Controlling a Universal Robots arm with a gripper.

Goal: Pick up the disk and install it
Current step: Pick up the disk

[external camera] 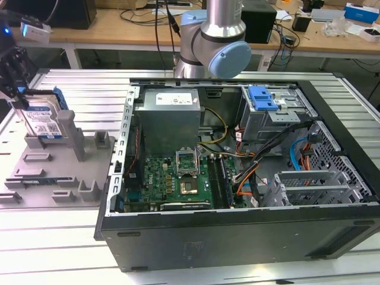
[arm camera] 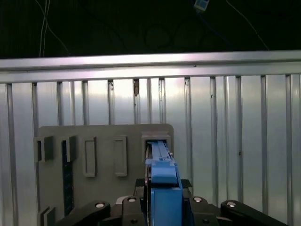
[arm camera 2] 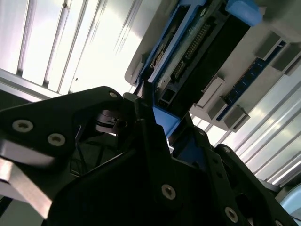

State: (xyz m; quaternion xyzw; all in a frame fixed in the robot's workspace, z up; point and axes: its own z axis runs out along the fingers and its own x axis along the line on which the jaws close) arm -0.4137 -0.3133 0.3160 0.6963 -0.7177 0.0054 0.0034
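Over on the exterior view's left, the gripper (external camera: 20, 100) was clamped onto the top edge of the disk (external camera: 45, 122), fingers pinched in close on its blue rail. The disk stood upright on its edge, its bottom seated in a slot of the grey holder (external camera: 56, 175) on the ribbed metal table (external camera: 65, 234). So it was gripped but not lifted clear, as far as I could tell. In the first wrist view the blue rail of the disk (arm camera: 162, 181) ran between the black fingers (arm camera: 128, 203) and down into the holder's slot (arm camera: 157, 141), with the other slots (arm camera: 120, 155) beside it bare but for a dark-blue memory stick in one. The second wrist view showed the disk (arm camera 2: 207, 47) from its dark underside, connector pins visible, with a finger (arm camera 2: 146, 127) pressed against the blue edge.

The open computer case (external camera: 237, 237) sat right next to the holder, toward the exterior view's right. Inside it were a grey power supply (external camera: 168, 119), a green motherboard (external camera: 178, 178), a bundle of cables (external camera: 249, 172), and a metal drive cage (external camera: 282, 116) with a blue latch (external camera: 263, 98) on top.
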